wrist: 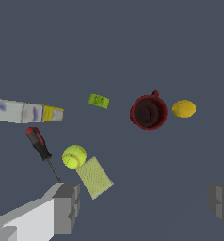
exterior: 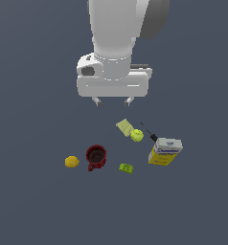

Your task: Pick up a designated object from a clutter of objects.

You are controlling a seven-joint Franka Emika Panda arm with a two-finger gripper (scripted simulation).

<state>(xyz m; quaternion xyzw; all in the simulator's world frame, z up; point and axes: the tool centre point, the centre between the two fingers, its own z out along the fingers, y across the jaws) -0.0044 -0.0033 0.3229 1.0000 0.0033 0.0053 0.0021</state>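
Observation:
The yellow carton (exterior: 165, 151) with a white-grey top and blue lettering stands at the exterior view's right; in the wrist view it (wrist: 24, 112) shows as a long white-and-yellow shape. My gripper (exterior: 113, 101) hangs open and empty well above the clutter, apart from every item; its grey fingers (wrist: 66, 207) frame the wrist view. Around the carton lie a dark red mug (exterior: 96, 157), a yellow lemon (exterior: 72, 161), a lime-green ball (exterior: 137, 135), a small green block (exterior: 126, 168), a pale packet (exterior: 125, 127) and a thin black tool (exterior: 149, 132).
The items lie on a flat dark grey-blue surface (exterior: 39, 206). The black tool, with a red handle (wrist: 37, 142) in the wrist view, lies beside the carton, close to the ball (wrist: 74, 156) and packet (wrist: 95, 177).

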